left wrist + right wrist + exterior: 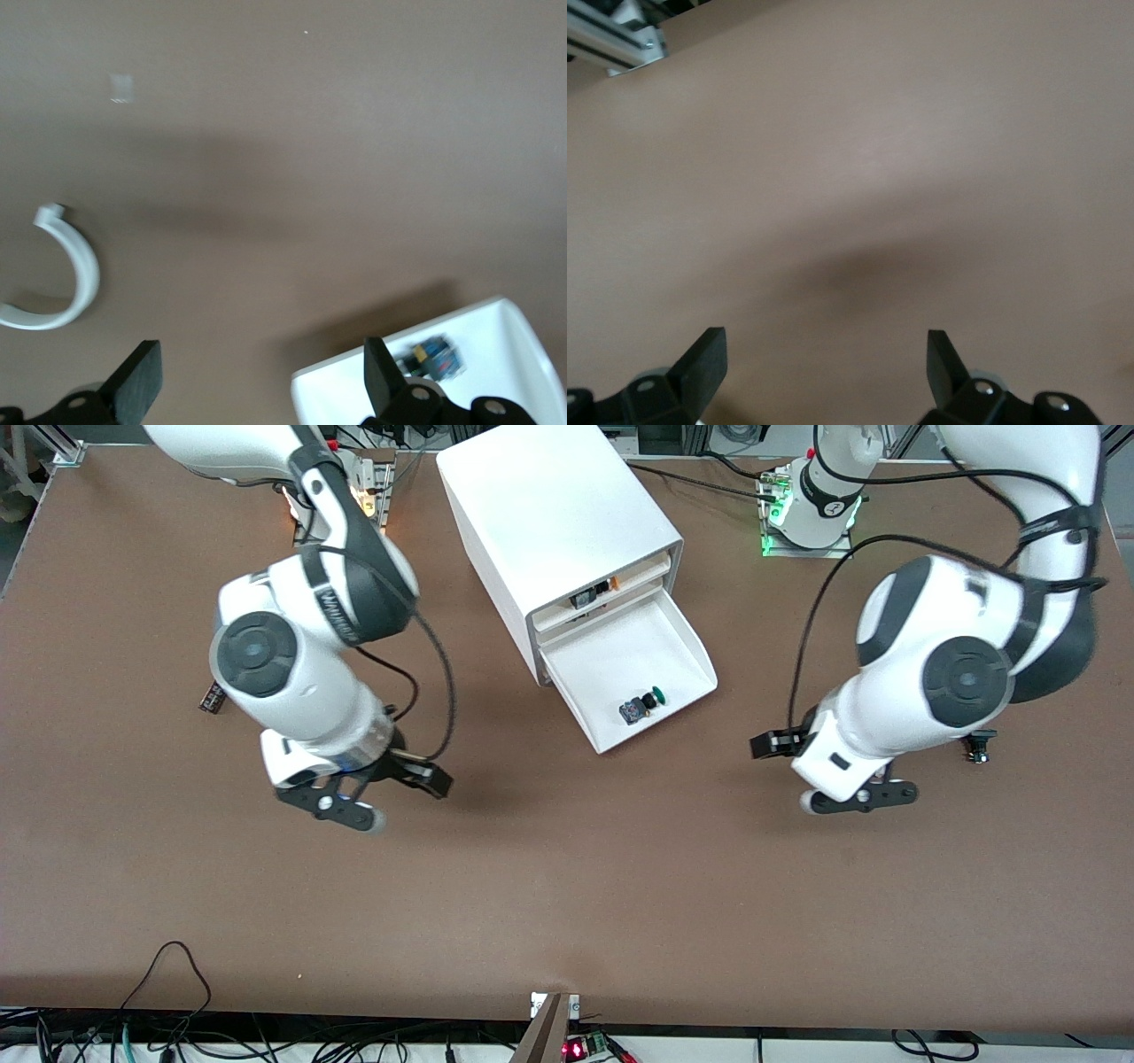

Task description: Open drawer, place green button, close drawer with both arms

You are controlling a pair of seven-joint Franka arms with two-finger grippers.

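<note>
white plastic cabinet [558, 540] stands on the brown table [567, 886], and its middle drawer [682, 657] is pulled fully out toward the front camera. the button [654, 697], with a green cap on a black body, lies inside that drawer near its front lip, touching or just beside a small dark blue-faced part [633, 711].

the right gripper [376, 797] hangs over bare table near the drawer, toward the right arm's end, its fingers spread wide and holding nothing. the left gripper [855, 797] hangs over bare table toward the left arm's end, fingers likewise wide apart and empty.

judging from this, only closing remains. a push on one corner could skew the drawer and jam it, and a hard shove could slide the whole cabinet or make the button jump over the low lip.

the drawer above is only partly visible; its contents are hard to make out. small dark pieces lie half hidden by each arm. in the left wrist view, a white curved strip [62, 283] cannot be identified.
</note>
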